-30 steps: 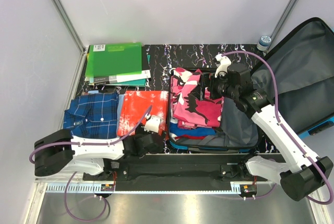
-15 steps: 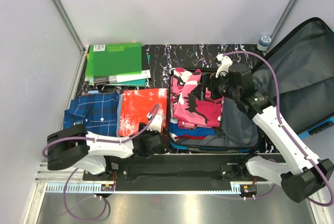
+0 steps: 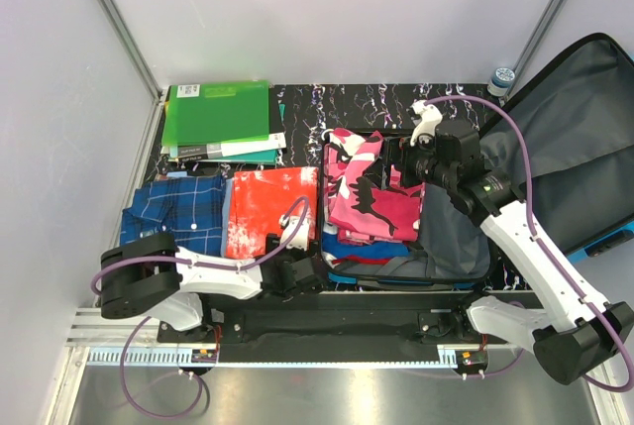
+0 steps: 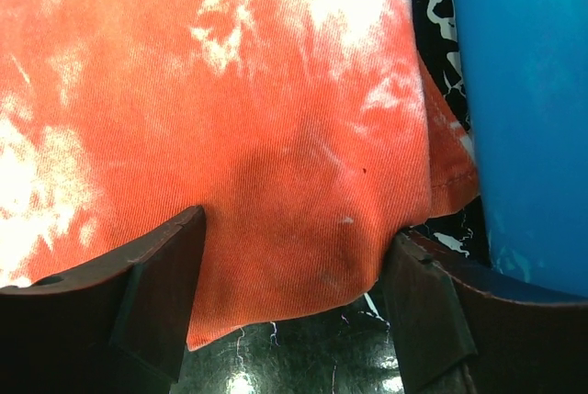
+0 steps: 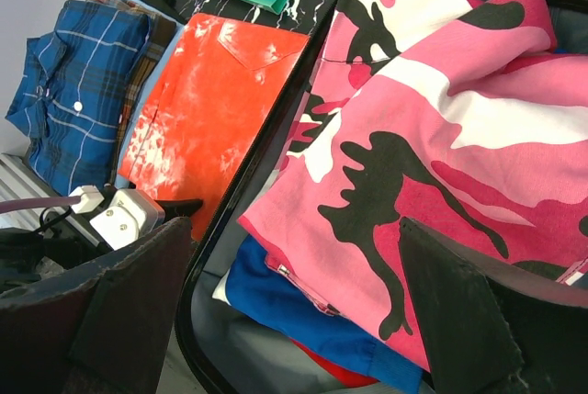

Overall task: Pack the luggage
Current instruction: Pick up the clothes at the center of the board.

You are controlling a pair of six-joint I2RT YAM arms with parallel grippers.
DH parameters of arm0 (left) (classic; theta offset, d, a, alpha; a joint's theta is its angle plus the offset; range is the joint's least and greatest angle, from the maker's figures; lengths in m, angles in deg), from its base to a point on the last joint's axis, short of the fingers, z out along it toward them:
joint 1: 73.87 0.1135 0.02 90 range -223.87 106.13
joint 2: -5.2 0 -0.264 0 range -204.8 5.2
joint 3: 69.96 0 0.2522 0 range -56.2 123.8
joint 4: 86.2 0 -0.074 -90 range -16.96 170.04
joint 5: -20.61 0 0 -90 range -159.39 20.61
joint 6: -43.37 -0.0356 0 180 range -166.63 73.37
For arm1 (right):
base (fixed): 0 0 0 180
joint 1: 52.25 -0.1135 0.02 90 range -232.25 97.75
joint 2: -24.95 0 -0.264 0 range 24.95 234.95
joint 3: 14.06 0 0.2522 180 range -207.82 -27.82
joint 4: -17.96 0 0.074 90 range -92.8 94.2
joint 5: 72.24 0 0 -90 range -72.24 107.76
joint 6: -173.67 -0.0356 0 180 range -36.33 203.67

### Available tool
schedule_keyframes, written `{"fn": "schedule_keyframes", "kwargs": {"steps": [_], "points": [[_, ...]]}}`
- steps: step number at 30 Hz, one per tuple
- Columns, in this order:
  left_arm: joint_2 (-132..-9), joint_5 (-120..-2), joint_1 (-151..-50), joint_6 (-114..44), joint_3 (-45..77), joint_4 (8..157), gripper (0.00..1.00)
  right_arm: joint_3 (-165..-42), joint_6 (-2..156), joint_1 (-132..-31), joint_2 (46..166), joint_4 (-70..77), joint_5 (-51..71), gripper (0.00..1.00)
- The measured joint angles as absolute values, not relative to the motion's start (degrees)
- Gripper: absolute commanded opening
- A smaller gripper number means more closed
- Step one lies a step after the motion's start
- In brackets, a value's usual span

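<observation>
The luggage [image 3: 451, 242] lies open at centre right, its grey-lined lid [image 3: 580, 143] leaning back to the right. A pink camouflage garment [image 3: 371, 195] lies on top of blue and red clothes inside it. My right gripper [image 3: 401, 162] hovers open and empty above the pink garment [image 5: 441, 164]. My left gripper [image 3: 297, 265] is low at the near right corner of an orange tie-dye garment [image 3: 267, 209], beside the luggage's blue shell [image 4: 524, 118]. Its open fingers [image 4: 161, 284] straddle the orange corner [image 4: 276, 183] without closing on it.
A folded blue plaid shirt [image 3: 173, 212] lies left of the orange garment. Green folders [image 3: 218, 116] are stacked at the back left. A capped bottle [image 3: 502, 78] stands at the back right by the lid. A frame post and walls close in the left side and the back.
My left arm has swung in and its gripper has shifted slightly right, to the orange garment's near corner. My right gripper has hardly moved.
</observation>
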State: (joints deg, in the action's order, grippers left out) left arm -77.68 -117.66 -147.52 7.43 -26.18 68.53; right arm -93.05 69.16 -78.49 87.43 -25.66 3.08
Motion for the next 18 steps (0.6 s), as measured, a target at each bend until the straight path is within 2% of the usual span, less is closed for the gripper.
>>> {"fn": "schedule_keyframes", "kwargs": {"steps": [6,18], "points": [[-75.56,-117.37,-147.78,8.51,-26.88,67.92,0.00,-93.08,69.16,-78.49,87.43,-25.66,3.10,1.00],[-53.85,-110.99,-148.99,12.66,-36.17,62.54,0.00,-93.29,69.06,-78.49,87.87,-25.66,3.10,1.00]]}}
